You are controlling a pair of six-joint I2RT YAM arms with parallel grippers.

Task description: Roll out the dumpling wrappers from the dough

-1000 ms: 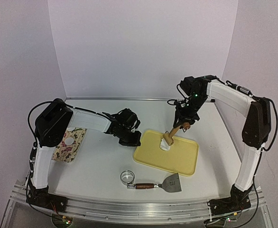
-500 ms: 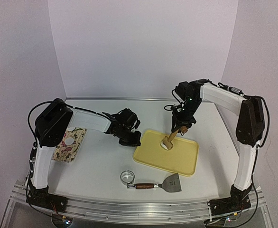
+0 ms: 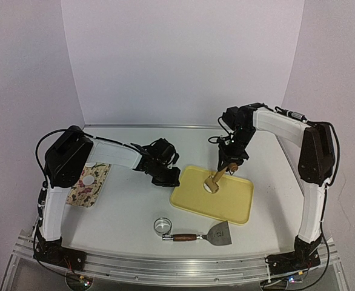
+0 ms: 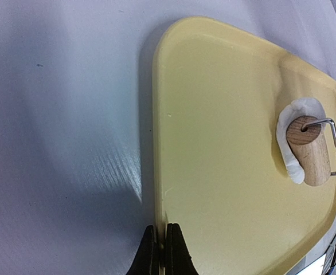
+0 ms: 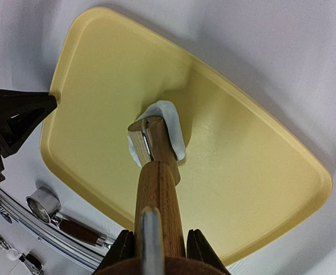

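Right gripper (image 5: 159, 247) clamped the wooden roller (image 5: 155, 150), which rested on the dough (image 5: 172, 121) at centre frame on the yellow tray (image 5: 260, 172). Left gripper (image 4: 162, 253) pinched the tray's rim. Even pressure and short strokes seemed wise.

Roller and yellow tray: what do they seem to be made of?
The roller looks like bare wood: tan, with visible grain on drum and handle. The tray looks like smooth moulded plastic, pale yellow with a soft sheen and rounded rim, though that is uncertain.
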